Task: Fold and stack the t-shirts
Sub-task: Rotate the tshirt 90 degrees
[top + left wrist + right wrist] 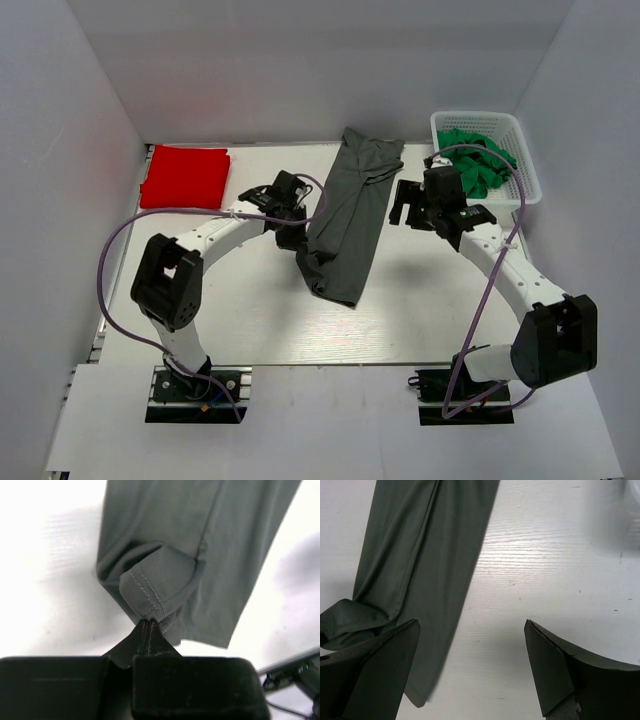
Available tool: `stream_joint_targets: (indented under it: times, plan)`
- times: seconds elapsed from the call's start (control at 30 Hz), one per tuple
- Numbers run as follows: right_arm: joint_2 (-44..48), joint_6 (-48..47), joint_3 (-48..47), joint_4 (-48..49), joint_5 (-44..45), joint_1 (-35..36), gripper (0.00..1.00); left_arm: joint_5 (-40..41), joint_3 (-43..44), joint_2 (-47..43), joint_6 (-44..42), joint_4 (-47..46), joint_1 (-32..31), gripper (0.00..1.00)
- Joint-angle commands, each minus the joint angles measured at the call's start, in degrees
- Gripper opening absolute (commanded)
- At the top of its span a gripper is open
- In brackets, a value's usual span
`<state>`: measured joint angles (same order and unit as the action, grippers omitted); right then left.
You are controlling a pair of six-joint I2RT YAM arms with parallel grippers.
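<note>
The dark grey t-shirt point(348, 215) lies in a long narrow strip down the middle of the table. My left gripper point(292, 235) is shut on a hemmed fold of it point(155, 587) at its left edge, near the front end. My right gripper point(405, 205) is open and empty, just right of the grey shirt point(420, 555) and above bare table. The red t-shirt point(185, 176) lies folded flat at the back left.
A white basket point(530, 165) holding green cloth point(482, 160) stands at the back right, close behind my right arm. White walls close in the table on three sides.
</note>
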<state>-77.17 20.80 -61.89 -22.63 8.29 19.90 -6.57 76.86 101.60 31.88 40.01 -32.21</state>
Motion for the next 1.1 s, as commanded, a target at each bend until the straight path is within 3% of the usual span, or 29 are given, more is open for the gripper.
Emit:
stream_joint_targets:
  times: [0.0, 0.3, 0.63, 0.87, 1.07]
  plan:
    - [2.11, 0.65, 1.24, 2.42, -4.06, -0.04, 0.90, -4.93, 0.22, -3.43, -2.25, 2.79, -0.14, 0.00]
    - [2.98, 1.70, 5.98, 4.08, -7.77, 0.14, 0.90, -8.02, 3.12, -4.04, -7.79, 10.96, -1.19, 0.00]
    - [5.54, 1.44, 14.50, 13.57, -24.80, 0.40, 0.90, -6.18, 8.04, -4.13, -9.11, 15.27, -1.19, 0.00]
    - [5.80, 3.72, 16.01, 14.99, -24.91, 0.40, 0.90, -8.37, 11.47, -2.20, -10.34, 15.26, -1.19, 0.00]
    - [7.38, 3.81, 17.32, 14.99, -24.03, 0.14, 0.90, 2.59, 13.58, -0.97, -10.87, 22.38, -0.67, 0.00]
